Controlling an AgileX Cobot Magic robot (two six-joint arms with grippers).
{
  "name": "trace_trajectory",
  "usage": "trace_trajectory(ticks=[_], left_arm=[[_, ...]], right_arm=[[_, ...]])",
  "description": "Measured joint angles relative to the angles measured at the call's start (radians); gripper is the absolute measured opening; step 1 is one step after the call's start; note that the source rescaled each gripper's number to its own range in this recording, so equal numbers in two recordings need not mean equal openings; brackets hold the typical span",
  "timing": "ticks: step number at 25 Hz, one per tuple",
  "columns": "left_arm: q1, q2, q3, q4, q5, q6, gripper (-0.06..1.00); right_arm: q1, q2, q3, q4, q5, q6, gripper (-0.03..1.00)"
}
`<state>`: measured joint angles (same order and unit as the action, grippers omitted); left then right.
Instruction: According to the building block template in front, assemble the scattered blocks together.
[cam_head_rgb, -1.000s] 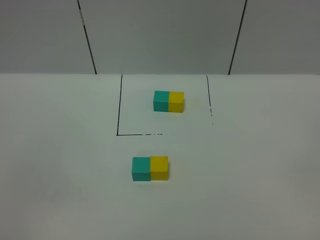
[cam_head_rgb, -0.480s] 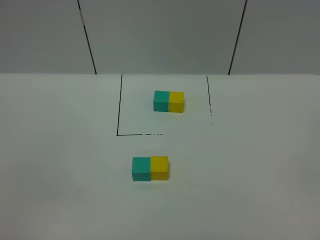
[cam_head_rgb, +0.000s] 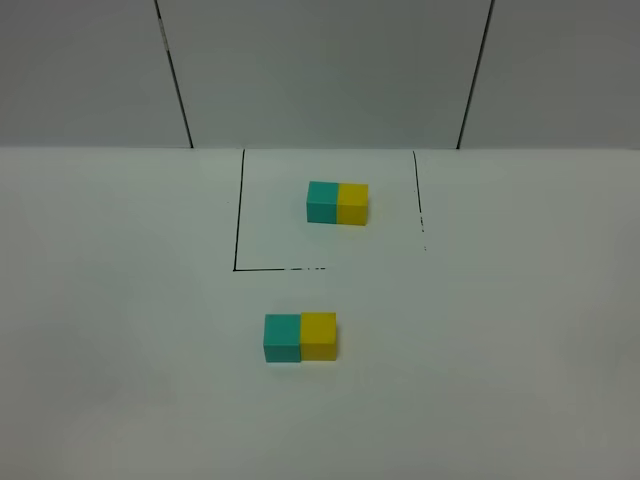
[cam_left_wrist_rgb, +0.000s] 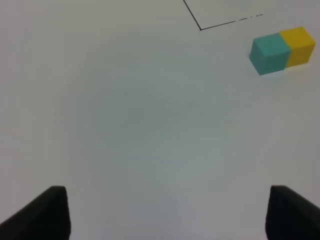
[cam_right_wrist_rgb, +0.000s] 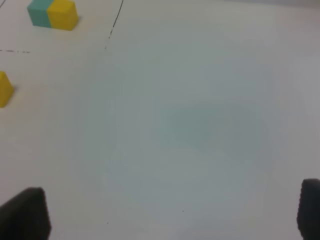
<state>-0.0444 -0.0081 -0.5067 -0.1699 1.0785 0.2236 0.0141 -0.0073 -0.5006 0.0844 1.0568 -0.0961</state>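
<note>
The building block template (cam_head_rgb: 337, 203), a teal-yellow bar with teal on the left, lies inside a black-lined square at the back. Nearer the front, the teal cube (cam_head_rgb: 282, 337) and the yellow cube (cam_head_rgb: 319, 335) sit side by side and touching, teal on the left. Neither arm shows in the exterior high view. In the left wrist view my left gripper (cam_left_wrist_rgb: 170, 215) is open and empty, far from the two cubes (cam_left_wrist_rgb: 281, 49). In the right wrist view my right gripper (cam_right_wrist_rgb: 167, 212) is open and empty; the template (cam_right_wrist_rgb: 52, 13) and part of the yellow cube (cam_right_wrist_rgb: 4, 89) show.
The white table (cam_head_rgb: 120, 330) bears a black outline (cam_head_rgb: 238, 210) around the template. A grey panelled wall (cam_head_rgb: 320, 70) stands behind the table.
</note>
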Motion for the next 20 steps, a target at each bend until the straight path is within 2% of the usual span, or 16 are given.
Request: trace_trajectory(ticks=[20], left_arm=[[0.0, 0.0, 0.0, 0.0, 0.0, 0.0, 0.99]], right_arm=[[0.0, 0.0, 0.0, 0.001, 0.0, -0.002, 1.0]])
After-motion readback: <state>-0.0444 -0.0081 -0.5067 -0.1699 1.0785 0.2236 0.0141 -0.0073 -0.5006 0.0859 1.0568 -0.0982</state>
